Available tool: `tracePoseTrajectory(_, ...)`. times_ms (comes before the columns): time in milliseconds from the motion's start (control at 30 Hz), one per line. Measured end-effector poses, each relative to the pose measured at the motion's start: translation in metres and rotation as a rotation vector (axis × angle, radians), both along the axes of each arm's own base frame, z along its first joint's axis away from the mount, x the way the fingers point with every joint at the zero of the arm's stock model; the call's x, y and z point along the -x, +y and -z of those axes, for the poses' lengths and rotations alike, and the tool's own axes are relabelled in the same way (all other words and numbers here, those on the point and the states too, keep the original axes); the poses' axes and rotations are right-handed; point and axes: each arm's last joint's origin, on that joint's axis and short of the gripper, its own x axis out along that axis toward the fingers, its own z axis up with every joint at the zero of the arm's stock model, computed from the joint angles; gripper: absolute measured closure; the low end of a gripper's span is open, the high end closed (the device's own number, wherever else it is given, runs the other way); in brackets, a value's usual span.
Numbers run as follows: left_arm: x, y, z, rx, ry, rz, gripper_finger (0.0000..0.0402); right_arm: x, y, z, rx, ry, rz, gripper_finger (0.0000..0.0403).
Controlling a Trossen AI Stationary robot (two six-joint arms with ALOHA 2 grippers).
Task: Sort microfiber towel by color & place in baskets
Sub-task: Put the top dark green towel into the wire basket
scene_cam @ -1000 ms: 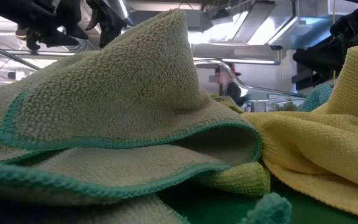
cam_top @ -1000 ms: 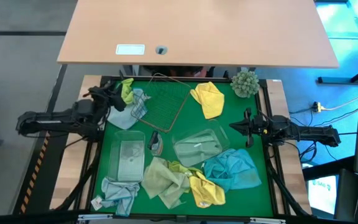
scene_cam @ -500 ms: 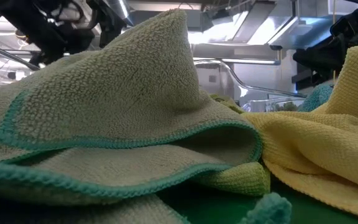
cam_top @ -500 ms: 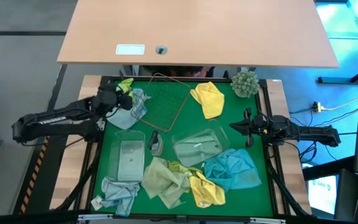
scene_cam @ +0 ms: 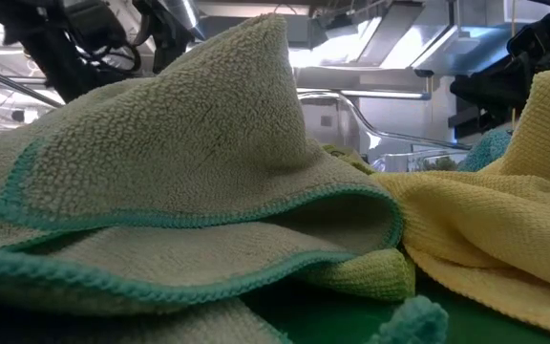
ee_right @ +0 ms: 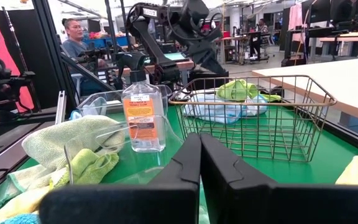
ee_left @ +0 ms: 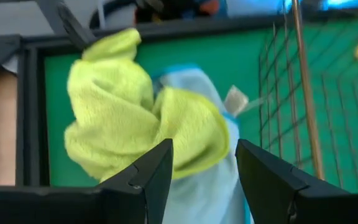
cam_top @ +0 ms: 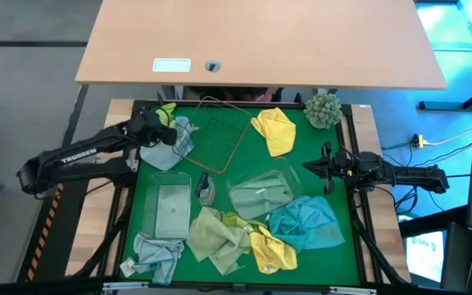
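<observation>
Clearly soft, the lime towel point(ee_left: 135, 124) wanted pinching at its bunched fold; my left gripper point(ee_left: 201, 180) fingers hung wide above it.

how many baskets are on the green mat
3. The wire basket sits at the mat's far middle, one clear tub lies near the left side, and another clear tub, empty, lies in the middle. None seems hidden.

The left arm reaches out with its wrist angled down; the left gripper point(ee_left: 201, 171) has its fingers point(ee_left: 143, 180) spread apart. The right arm stretches level, and the right gripper point(ee_right: 199, 163) has its fingers pressed together.
</observation>
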Motion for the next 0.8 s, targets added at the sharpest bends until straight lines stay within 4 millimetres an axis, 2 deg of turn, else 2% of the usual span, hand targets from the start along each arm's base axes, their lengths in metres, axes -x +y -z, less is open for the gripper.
tracePoseTrajectory(467, -0.002, 0.015, 0.018, 0.015, 0.253, 0.022, 0.023, 0.0, 0.0, 0.001, 0.0, 0.006, 0.0, 0.04)
tracePoseTrajectory(700, -0.01, 0.025, 0.03, 0.053, 0.302, 0.048, 0.023, 0.0, 0.0, 0.001, 0.0, 0.006, 0.0, 0.04)
tracePoseTrajectory(800, -0.014, 0.027, 0.03, 0.046, 0.273, 0.077, 0.0231, 0.0, 0.0, 0.001, 0.0, 0.006, 0.0, 0.04)
